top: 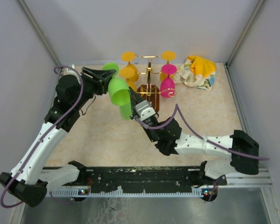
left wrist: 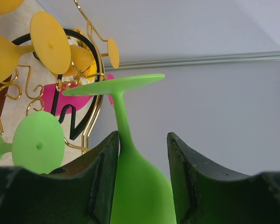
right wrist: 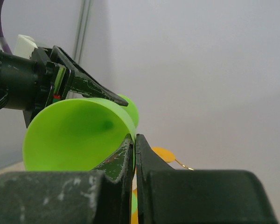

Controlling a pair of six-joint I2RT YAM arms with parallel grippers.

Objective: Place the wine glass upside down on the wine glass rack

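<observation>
wine glass (top: 117,91) rim in right gripper (right wrist: 134,139), bowl between parted left gripper (left wrist: 142,139)

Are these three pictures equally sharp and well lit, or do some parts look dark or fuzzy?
Top view: evenly lit and sharp, no glare, only faint shadows. Left wrist view: the held green glass is crisp, but the left gripper sits so close that its fingers look dark with little detail. Right wrist view: the right gripper is likewise dark, and the orange glass behind is blurred.
</observation>
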